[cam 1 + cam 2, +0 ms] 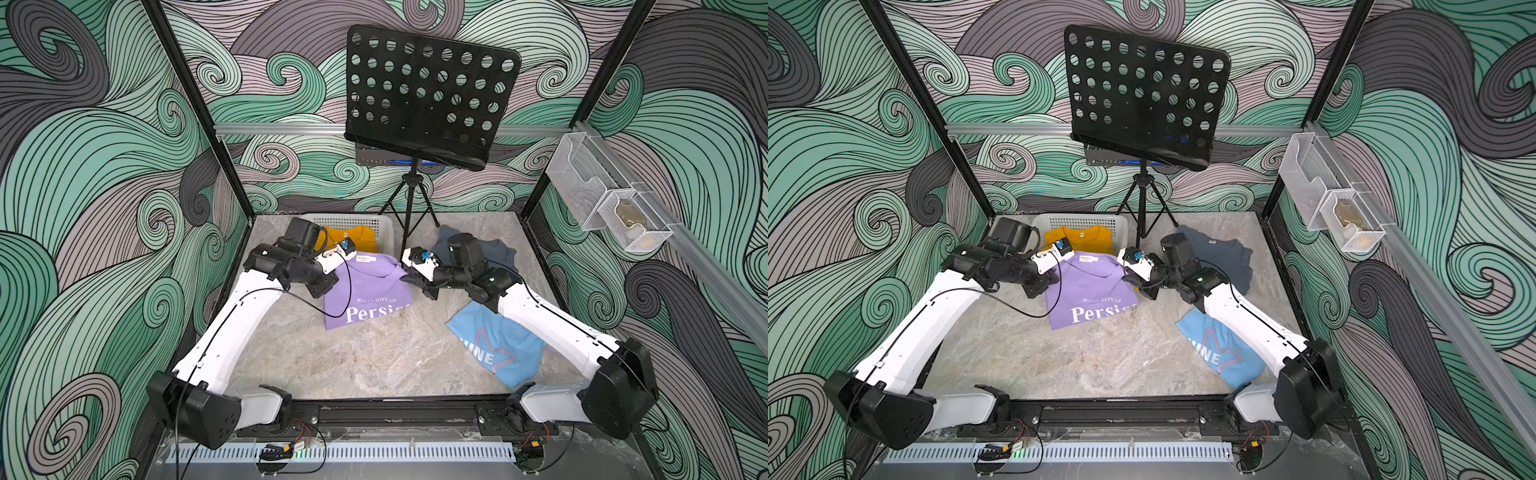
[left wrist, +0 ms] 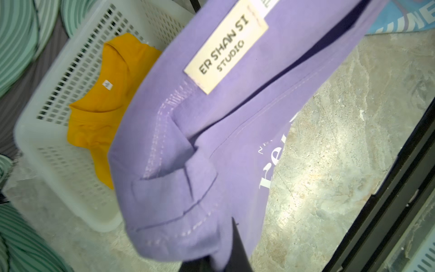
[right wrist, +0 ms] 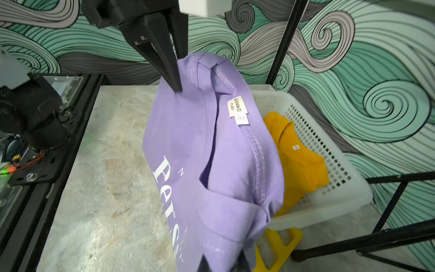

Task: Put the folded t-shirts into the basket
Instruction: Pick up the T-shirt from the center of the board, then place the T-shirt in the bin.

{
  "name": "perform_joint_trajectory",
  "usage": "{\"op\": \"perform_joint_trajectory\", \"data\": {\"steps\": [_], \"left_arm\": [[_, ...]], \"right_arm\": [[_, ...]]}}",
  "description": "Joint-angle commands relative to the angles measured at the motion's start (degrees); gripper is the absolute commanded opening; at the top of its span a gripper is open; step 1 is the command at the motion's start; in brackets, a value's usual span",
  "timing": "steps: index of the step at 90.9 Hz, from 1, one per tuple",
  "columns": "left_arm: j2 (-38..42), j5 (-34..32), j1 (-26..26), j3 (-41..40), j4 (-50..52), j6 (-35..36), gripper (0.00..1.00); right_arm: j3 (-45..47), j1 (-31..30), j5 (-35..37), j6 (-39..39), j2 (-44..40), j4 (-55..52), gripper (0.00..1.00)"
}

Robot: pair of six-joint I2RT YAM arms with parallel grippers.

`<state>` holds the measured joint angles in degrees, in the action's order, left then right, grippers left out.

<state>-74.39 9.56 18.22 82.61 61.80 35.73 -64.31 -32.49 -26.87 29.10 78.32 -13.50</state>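
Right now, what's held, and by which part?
The lavender t-shirt, held by both: left gripper and right gripper each shut on a shoulder corner at its collar end.

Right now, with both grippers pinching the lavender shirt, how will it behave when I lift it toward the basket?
Probably floppy: the lavender t-shirt sags and creases between the left gripper and right gripper. Its printed lower half hangs toward the table, so it may drag or unfold. Likely light, so the pinches should hold; it may drape over the basket rim.
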Motion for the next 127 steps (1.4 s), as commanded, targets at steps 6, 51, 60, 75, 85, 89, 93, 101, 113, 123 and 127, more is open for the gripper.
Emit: {"op": "perform_joint_trajectory", "data": {"steps": [6,51,60,75,85,89,93,101,113,123,127], "left_arm": [[-3.12,-6.96,-3.21,11.26,8.51,2.54,0.00],[-31.26,-13.27,-11.22,42.51,3.99,1.44,0.00],[-34.59,-13.54,-11.51,44.68,2.68,1.13,0.00],[-38.09,-13.18,-11.62,44.66,-0.47,0.60,0.00],[-39.51,-12.66,-11.62,44.32,-0.72,0.51,0.00],[-39.86,-12.64,-11.55,44.24,-0.42,0.61,0.00],[-39.99,-12.70,-11.64,44.12,0.32,0.94,0.00],[-39.98,-12.97,-11.82,43.96,2.56,2.02,0.00],[-40.20,-13.42,-12.08,42.62,4.60,3.56,0.00],[-41.44,-14.22,-12.10,41.44,3.92,4.16,0.00],[-42.43,-14.68,-12.11,41.64,3.69,4.18,0.00]], "right_arm": [[-9.93,-1.77,0.86,-5.71,3.94,1.17,0.00],[-35.28,-1.96,15.20,-14.89,27.49,5.00,0.00],[-37.80,-1.96,15.42,-15.38,31.23,5.26,0.00],[-41.02,-2.05,15.88,-15.39,36.19,4.35,0.00],[-41.63,-2.17,15.93,-15.14,38.03,3.43,0.00],[-41.34,-2.31,15.86,-15.17,38.21,3.27,0.00],[-40.85,-2.40,15.55,-15.49,38.22,3.01,0.00],[-38.70,-2.65,15.19,-16.29,37.09,3.14,0.00],[-35.21,-2.75,14.89,-17.74,35.53,4.00,0.00],[-33.36,-2.75,15.55,-18.70,35.60,4.81,0.00],[-33.19,-2.75,16.11,-19.02,36.13,5.04,0.00]]}}
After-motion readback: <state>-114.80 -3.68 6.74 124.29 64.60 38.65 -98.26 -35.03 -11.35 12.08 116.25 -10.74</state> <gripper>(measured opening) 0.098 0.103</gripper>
